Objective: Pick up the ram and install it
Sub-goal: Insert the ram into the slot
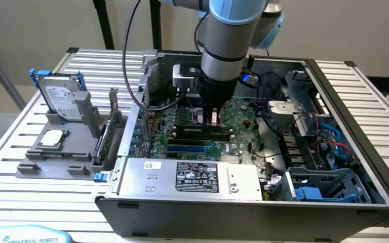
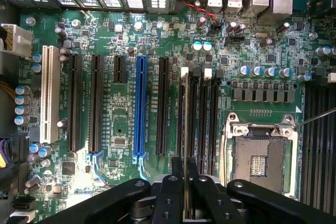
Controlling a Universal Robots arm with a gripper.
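the tool [image 2: 185, 182] is closed on the ram [image 2: 185, 124], held edge-on right over the memory slots [image 2: 202, 114] at the motherboard [image 1: 201, 134] middle, at 12 o'clock from the power supply [image 1: 191, 177]. picking up looks done; whether it is seated i cannot tell.

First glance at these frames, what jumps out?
The arm's gripper reaches down into the open computer case, holding the ram edge-on over the black memory slots of the green motherboard. Beside them, the blue expansion slot and the empty CPU socket stand out. On the exterior view's left, a hard drive stands upright in a grey holder.
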